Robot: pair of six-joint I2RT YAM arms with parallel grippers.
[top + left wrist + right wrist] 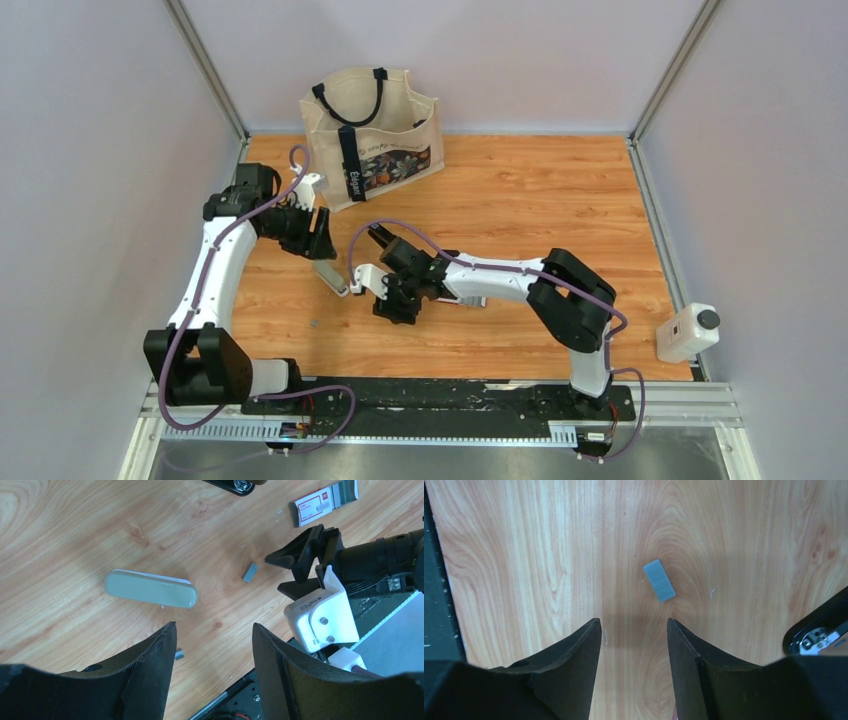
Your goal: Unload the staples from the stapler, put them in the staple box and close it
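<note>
A grey-green object lies flat on the wooden table and shows in the top view as the object (330, 277) between the two arms. My left gripper (214, 626) hovers open above the table just short of it, nothing between its fingers. One short grey strip of staples (249, 572) lies to the right of the grey-green object, and another piece (179, 654) sits beside my left finger. My right gripper (634, 621) points down, open and empty, with a staple strip (659, 580) on the wood just ahead of its tips. From above, the right gripper (395, 305) is right of the grey-green object.
A cream tote bag (370, 135) stands at the back left. A red-and-white packet (325, 502) lies beyond the right arm. The black glossy stapler (819, 630) is at the right wrist view's edge. A white device (688, 332) sits outside the table's right rail.
</note>
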